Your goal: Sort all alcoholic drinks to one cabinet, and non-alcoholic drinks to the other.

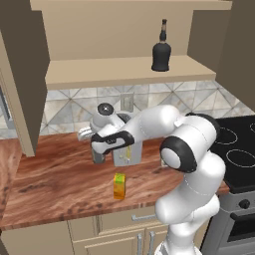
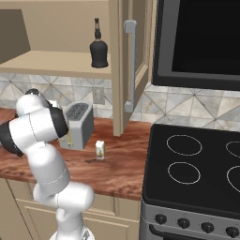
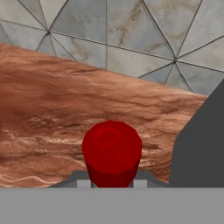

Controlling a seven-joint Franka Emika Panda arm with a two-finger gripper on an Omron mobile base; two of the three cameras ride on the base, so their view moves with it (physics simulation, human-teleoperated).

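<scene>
One slim grey glass bottle is standing upright on the reddish wooden counter, just left of the grey toaster, and its red cap is filling the lower middle of the hand view, sitting right between the fingertips. The gripper is reaching down over it from the white arm and is clamping shut on the bottle's top, its jaws pressing in from either side of the cap. The squat black bottle with the thin neck is resting upright on the pale shelf of the wider tan cabinet, well above the counter and toward the shelf's right end. The orange-yellow carton with the green patch is standing on the counter in front of the toaster, near the front edge and apart from the bottle. The smaller white-cream carton is standing on the counter just right of the toaster in the right base view, between it and the black stove. Behind everything, the grey triangle-patterned tile backsplash is running along the wall, and a long grey bar handle is hanging on the open cabinet door above the stove's left side.
</scene>
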